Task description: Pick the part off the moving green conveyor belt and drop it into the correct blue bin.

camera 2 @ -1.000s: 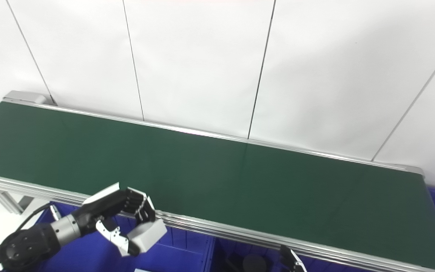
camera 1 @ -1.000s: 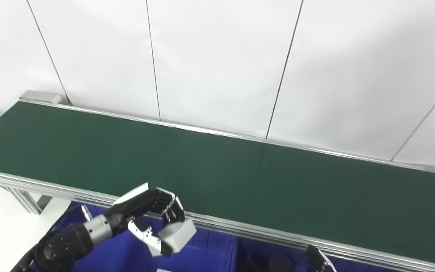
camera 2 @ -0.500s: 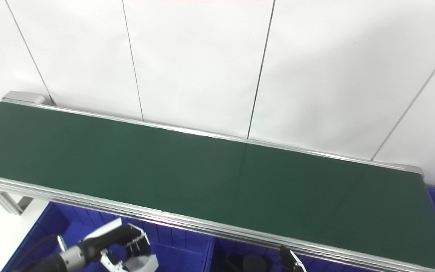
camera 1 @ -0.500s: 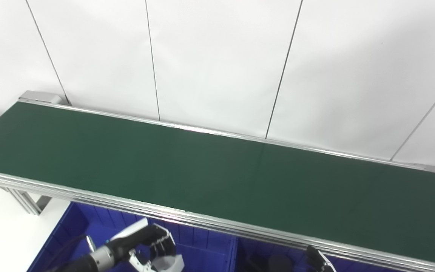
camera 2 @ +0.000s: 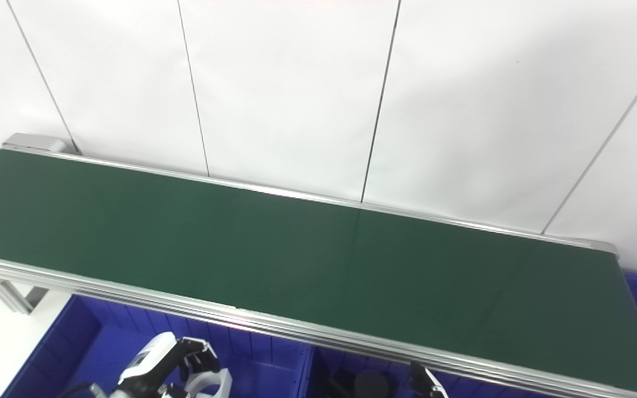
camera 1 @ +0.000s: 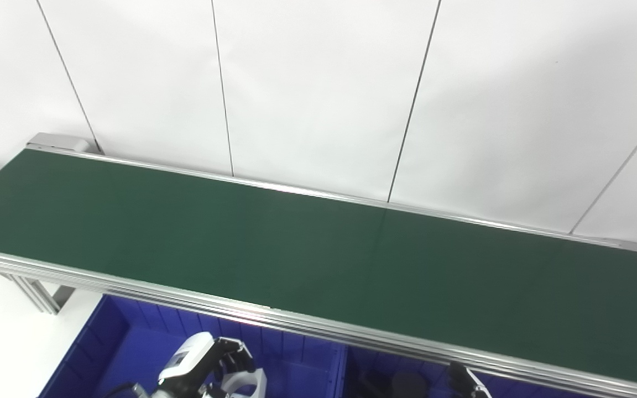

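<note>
In the left eye view, we see our left hand (camera 1: 208, 367) low over the left blue bin (camera 1: 119, 342), below the conveyor's near rail (camera 1: 307, 323), fingers curled around a pale grey part (camera 1: 244, 381) that sits inside the bin's outline. The green conveyor belt (camera 1: 318, 254) carries nothing.

In the right eye view, only a tip of our right hand (camera 2: 426, 384) shows at the bottom edge, beside a dark round object (camera 2: 371, 381) in the neighbouring bin (camera 2: 340, 367); we cannot tell its state.
</note>
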